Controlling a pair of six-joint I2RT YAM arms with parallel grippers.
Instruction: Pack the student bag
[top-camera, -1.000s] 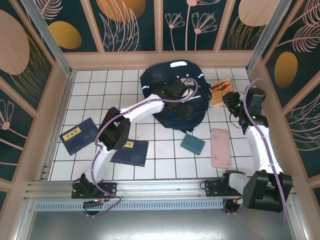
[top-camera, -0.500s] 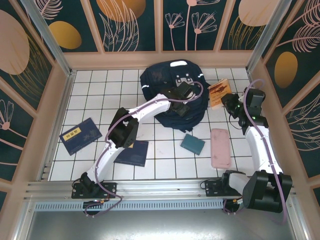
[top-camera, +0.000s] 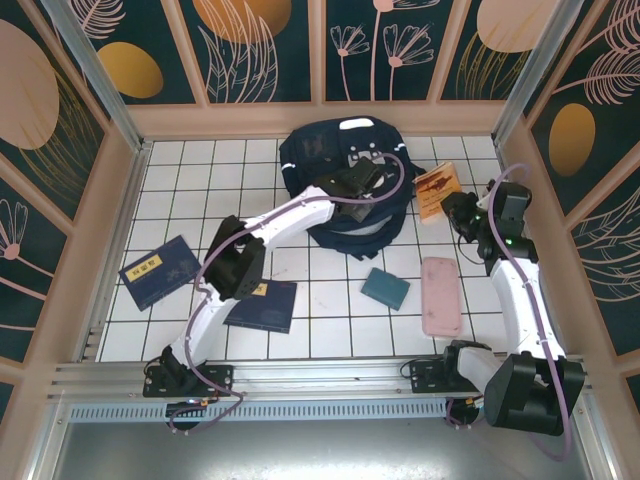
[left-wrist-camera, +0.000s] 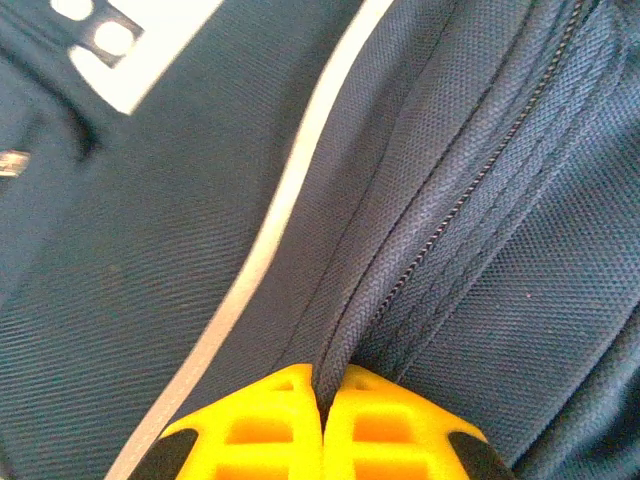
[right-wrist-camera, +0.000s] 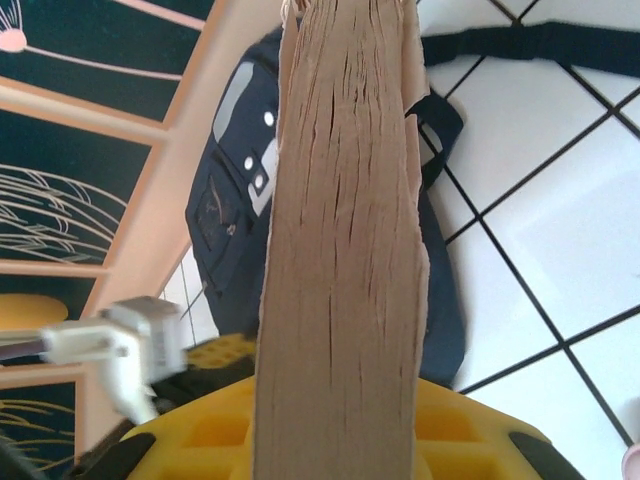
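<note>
The student bag (top-camera: 330, 165), dark navy with thin white stripes, lies at the back middle of the tiled floor. My left gripper (top-camera: 362, 181) rests on top of it. In the left wrist view its yellow fingers (left-wrist-camera: 270, 420) are shut, pinching a ridge of the bag's fabric (left-wrist-camera: 180, 250) beside the zipper. Right of the bag, my right gripper (top-camera: 456, 208) is shut on an orange-covered book (top-camera: 437, 187) held above the tiles. The right wrist view looks along the book's tan page edge (right-wrist-camera: 345, 200) between the fingers, with the bag (right-wrist-camera: 225, 230) behind it.
Two flat navy books with yellow labels (top-camera: 158, 270) (top-camera: 262, 305) lie at the front left. A small teal case (top-camera: 385, 288) and a pink pencil case (top-camera: 440, 295) lie front right of the bag. Walls enclose the floor on three sides.
My left gripper slid a little farther back over the bag and closed from open onto its fabric. The right arm with the book shifted slightly.
</note>
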